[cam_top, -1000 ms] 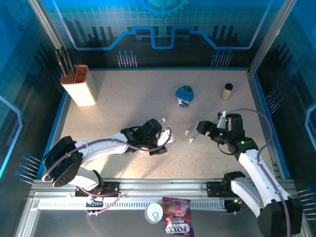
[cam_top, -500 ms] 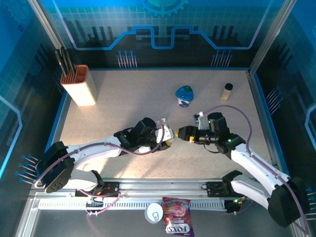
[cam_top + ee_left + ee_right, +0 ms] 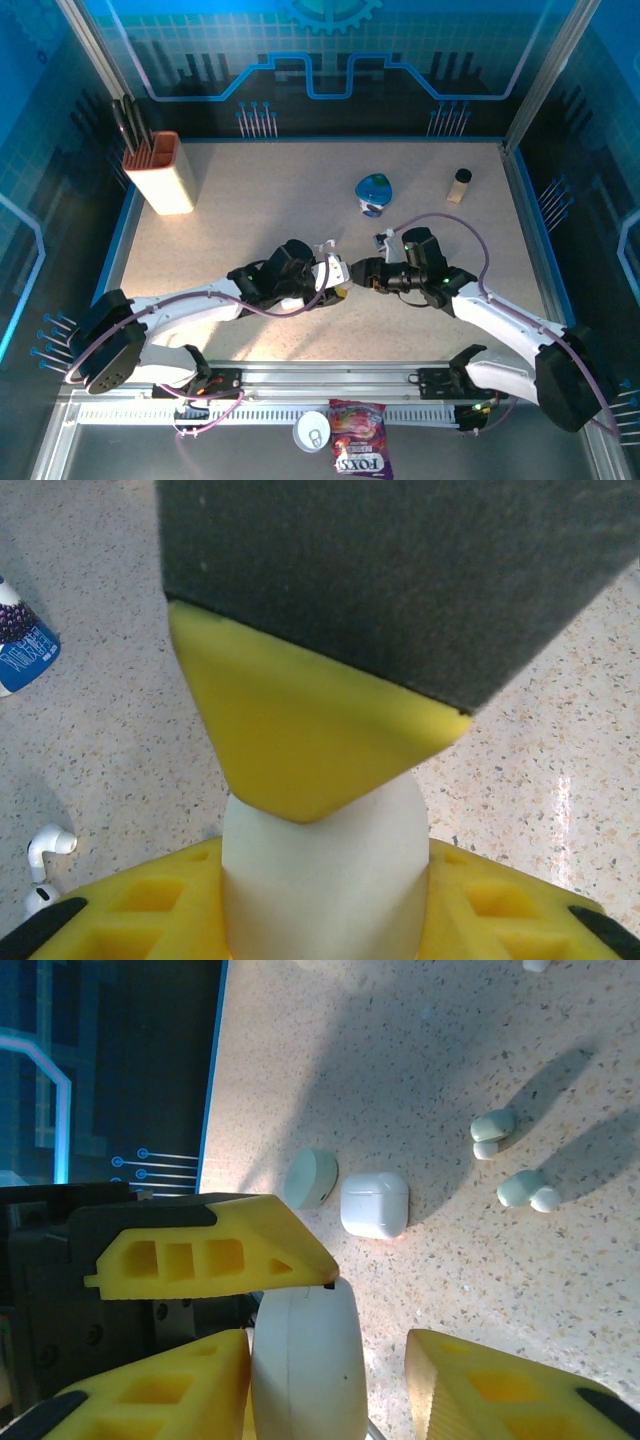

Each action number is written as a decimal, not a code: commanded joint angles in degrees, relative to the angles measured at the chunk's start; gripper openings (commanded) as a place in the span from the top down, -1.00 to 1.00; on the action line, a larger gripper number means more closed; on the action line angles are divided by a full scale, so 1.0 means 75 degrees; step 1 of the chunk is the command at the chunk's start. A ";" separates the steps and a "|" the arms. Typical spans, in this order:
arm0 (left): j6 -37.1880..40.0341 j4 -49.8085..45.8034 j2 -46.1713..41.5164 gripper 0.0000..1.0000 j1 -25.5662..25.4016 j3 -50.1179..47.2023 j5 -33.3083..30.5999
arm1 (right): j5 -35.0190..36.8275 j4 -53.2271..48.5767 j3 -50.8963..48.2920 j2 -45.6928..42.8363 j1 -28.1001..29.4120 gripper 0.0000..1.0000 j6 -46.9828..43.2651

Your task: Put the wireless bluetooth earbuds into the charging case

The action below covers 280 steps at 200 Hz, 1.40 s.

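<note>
Since a second ago my right arm has swung in from the right of the table [image 3: 250, 200] to the middle, so the right gripper [image 3: 330, 1355] now faces the left gripper [image 3: 336, 278] nose to nose. That left gripper is clamped on the white case [image 3: 320, 880], pressing it from both sides. My right jaws stand part open around the same case: one finger [image 3: 160, 1395] lies against it and the other shows a clear gap, so that side grips nothing yet. I cannot tell whether the lid is up. Nothing to insert is in hand: two pale teal earbuds [image 3: 490, 1132] lie on the table well beyond the held case, near a second white case [image 3: 375, 1203] and a teal case [image 3: 310, 1178], and a white earbud [image 3: 45, 852] lies near the left gripper. My read is that I'm going for the lid. I'd close slowly and squarely on the top half, keep the left clamp firm, and watch that the case doesn't twist or squirt out
</note>
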 commanded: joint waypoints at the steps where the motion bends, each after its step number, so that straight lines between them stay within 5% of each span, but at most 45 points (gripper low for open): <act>1: -0.0052 0.0298 -0.0130 0.18 0.0047 -0.0056 0.0105 | -0.0263 0.0208 0.0000 0.0104 0.0148 0.16 0.0059; 74: -0.0215 0.0650 0.0029 0.08 0.0053 -0.0096 -0.0179 | -0.0129 0.0362 0.0019 0.0021 0.0120 0.58 0.0267; 110: -0.1041 0.2209 -0.0341 -0.61 0.0371 -0.0732 0.0159 | -0.0318 0.1128 -0.0262 -0.0403 -0.0317 0.61 0.0882; 149: -0.1885 0.4529 -0.0604 -0.96 0.0854 -0.1510 0.1176 | -0.0829 0.2593 -0.0731 -0.1087 -0.1010 0.62 0.2081; 211: -0.3097 0.7526 0.0027 -0.93 0.1335 -0.1963 0.2058 | -0.1319 0.5503 -0.1234 -0.1205 -0.1210 0.69 0.4542; 258: -0.3668 0.9467 0.0892 -0.81 0.1605 -0.1846 0.2798 | -0.1252 0.5557 -0.0961 -0.1289 -0.1013 0.73 0.5056; 280: -0.4131 1.0119 0.1277 -0.59 0.1730 -0.1634 0.3146 | -0.1199 0.5622 -0.0934 -0.1278 -0.0942 0.74 0.5262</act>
